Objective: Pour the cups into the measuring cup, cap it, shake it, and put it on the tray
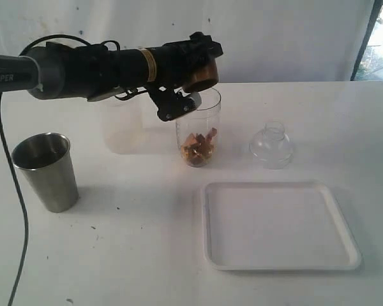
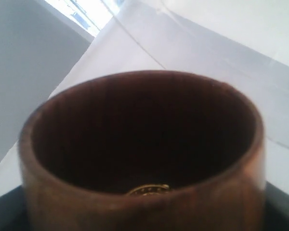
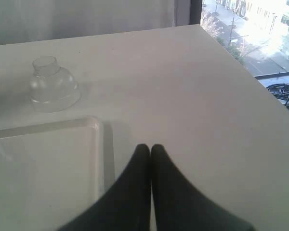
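So the measuring cup [image 1: 199,124] is standing upright about mid-table, just past the far left corner of the tray [image 1: 281,266]. No cap on it, and there's a little heap of brown and orange chunks [image 1: 199,150] sitting in the bottom.

Right above its rim is the wooden cup [image 1: 204,75], tipped nearly upside down. Can't tell if it actually touches the rim or just hangs over it. The left gripper [image 1: 190,71] is clamped on that wooden cup, one finger on each side, with the arm reaching in from the left. From the left wrist camera you're looking straight into the cup's dark inside. There's a small gold-ish bit at the inner lip, no idea what it is.

To the right of the measuring cup, a bit apart, the clear dome lid [image 1: 272,145] sits on the table [image 1: 147,255]. The tray is on the near right and has nothing on it. The steel tumbler [image 1: 46,171] is upright way over on the near left, well apart from everything else.

The right gripper [image 3: 150,149] only shows up in its own wrist camera. Its fingers are pressed together on nothing, over bare table just beside the tray's edge, with the dome lid farther off.
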Tool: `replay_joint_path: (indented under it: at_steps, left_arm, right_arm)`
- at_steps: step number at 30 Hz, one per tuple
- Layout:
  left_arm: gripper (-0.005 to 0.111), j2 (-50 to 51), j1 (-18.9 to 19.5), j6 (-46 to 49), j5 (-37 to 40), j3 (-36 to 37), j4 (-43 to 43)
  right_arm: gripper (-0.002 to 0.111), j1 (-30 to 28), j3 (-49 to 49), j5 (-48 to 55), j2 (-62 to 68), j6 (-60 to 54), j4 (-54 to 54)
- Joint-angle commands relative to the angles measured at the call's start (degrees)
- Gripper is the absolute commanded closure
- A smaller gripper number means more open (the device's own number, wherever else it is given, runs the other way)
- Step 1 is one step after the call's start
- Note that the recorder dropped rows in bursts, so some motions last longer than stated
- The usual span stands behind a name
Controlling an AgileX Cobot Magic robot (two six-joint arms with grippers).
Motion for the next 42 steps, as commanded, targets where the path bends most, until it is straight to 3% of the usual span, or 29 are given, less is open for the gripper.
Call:
replay_joint_path:
  at_steps: [1,12,28,31,34,38,42]
  left_arm:
    - [0.107,-1.01,-0.95,2.59,1.01,0.06,-1.15]
    - [0.107,-3.24,-1.09,3.17,0.82,0.06,-1.40]
    - [0.107,-3.21,-2.94,6.67,6.50,0.10,-0.32]
    - [0.107,-3.25,-2.94,6.54,2.29,0.10,-9.16]
    - [0.107,-3.51,-2.94,10.94,5.68,0.10,-7.68]
    - [0.107,-3.88,-2.94,11.84,4.02,0.10,-15.95]
    - [0.107,-3.99,-3.21,15.60,4.84,0.10,-15.67]
  right_arm:
    - [0.108,0.16,0.27,-0.45,-0.27,0.19,-0.20]
    - [0.108,0.16,0.27,-0.45,-0.27,1.12,-0.20]
    - [0.108,0.16,0.27,-0.45,-0.27,1.12,-0.20]
    - [0.108,0.16,0.27,-0.45,-0.27,1.12,-0.20]
    - [0.108,0.16,0.27,-0.45,-0.27,1.12,-0.20]
    - [0.108,0.16,0.27,-0.45,-0.27,1.12,-0.20]
    - [0.108,0.16,0.27,-0.45,-0.27,1.12,-0.20]
